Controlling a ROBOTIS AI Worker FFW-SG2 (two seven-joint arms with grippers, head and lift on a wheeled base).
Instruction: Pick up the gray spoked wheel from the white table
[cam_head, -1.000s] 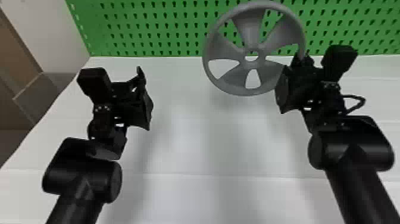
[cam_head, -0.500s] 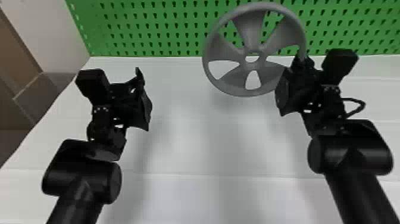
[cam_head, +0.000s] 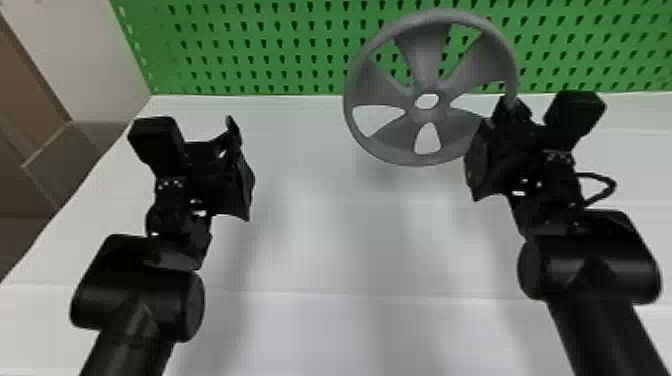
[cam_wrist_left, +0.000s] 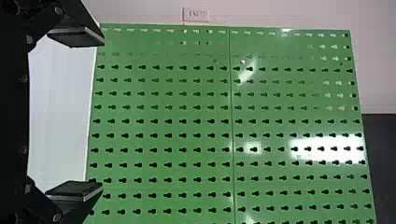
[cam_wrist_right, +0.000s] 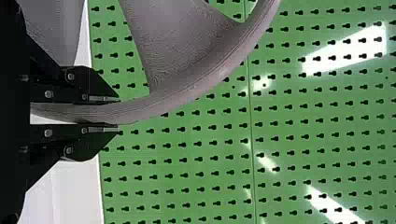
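The one gray wheel (cam_head: 430, 102) is up over the white table (cam_head: 320, 240), in front of the green board (cam_head: 280, 45) with lots of little holes. It has five spokes, five big gaps and one small hole in the middle. Its round face is tipped a bit toward the head, and a soft shadow (cam_head: 387, 176) lies on the table under it.

The right gripper (cam_head: 492, 134) has its two black fingers pinched on the wheel's rim, one on each side. It holds the rim at the wheel's right side, and both fingers touch it. One loop of black cord (cam_head: 611, 187) sticks out by the right arm.

The left gripper (cam_head: 240, 167) is over the left part of the table, well apart from the wheel. In the left wrist view, the left gripper (cam_wrist_left: 102, 114) has two fingers spread wide, with nothing between them. One long line runs across the green board there, and one small sign (cam_wrist_left: 196, 15) is on the pale wall (cam_wrist_left: 289, 14) next to it.
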